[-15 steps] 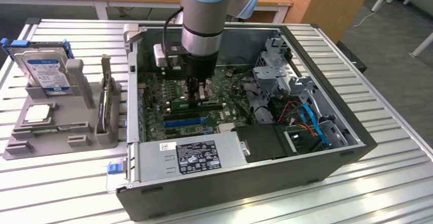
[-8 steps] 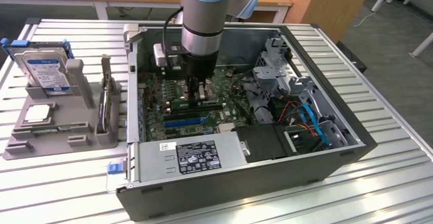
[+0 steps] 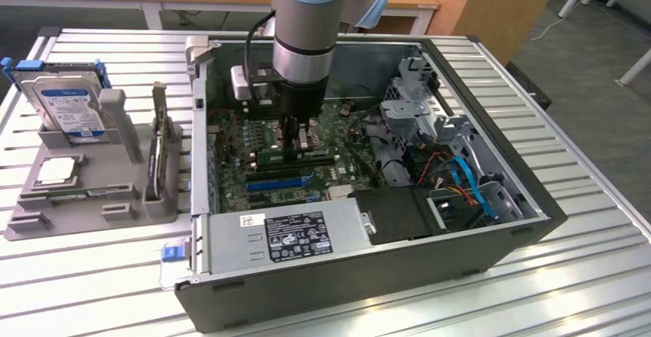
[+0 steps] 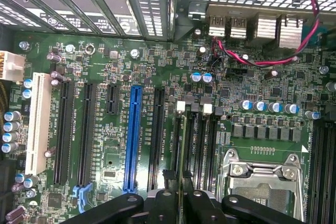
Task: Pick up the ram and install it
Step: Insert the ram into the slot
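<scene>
Tool [image 3: 296,145] low inside the open case [image 3: 356,276], pinching the ram [image 3: 295,155] at the memory slots [image 4: 202,145].
At the centre of the exterior view the tool stands upright over the motherboard [image 3: 274,184]. Its fingers [image 4: 164,204] are drawn close on the ram, a thin green stick held on edge directly beneath it. The ram's long axis runs roughly from the exterior view's left to its right, parallel with the black slots. In the wrist view its narrow edge [image 4: 181,145] lines up with one slot beside the processor socket [image 4: 262,182]. Whether it is seated or just above the slot, I cannot tell.
</scene>
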Controlling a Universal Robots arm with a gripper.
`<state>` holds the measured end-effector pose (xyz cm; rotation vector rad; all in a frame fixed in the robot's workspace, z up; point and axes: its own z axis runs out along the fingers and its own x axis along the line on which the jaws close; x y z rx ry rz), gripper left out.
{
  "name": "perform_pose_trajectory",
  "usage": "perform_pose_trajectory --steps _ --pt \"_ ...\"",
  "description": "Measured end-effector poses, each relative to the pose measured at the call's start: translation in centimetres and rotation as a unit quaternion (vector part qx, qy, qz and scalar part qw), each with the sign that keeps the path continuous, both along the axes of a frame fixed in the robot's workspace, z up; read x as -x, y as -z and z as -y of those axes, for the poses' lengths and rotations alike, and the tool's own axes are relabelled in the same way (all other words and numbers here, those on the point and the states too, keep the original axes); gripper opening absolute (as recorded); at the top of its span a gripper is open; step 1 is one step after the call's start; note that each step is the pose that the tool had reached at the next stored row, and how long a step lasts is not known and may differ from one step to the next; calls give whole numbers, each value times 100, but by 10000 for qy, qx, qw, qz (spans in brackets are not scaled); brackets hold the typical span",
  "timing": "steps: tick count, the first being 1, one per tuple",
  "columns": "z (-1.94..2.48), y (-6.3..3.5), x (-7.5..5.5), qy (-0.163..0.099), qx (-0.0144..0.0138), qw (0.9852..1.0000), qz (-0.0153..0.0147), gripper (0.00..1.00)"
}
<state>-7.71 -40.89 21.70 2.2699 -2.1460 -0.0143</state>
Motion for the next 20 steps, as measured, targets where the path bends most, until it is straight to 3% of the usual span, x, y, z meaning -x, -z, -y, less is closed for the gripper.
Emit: perform_pose_trajectory --steps 20 --pt "0 -42 0 0 1 10000 0 14"
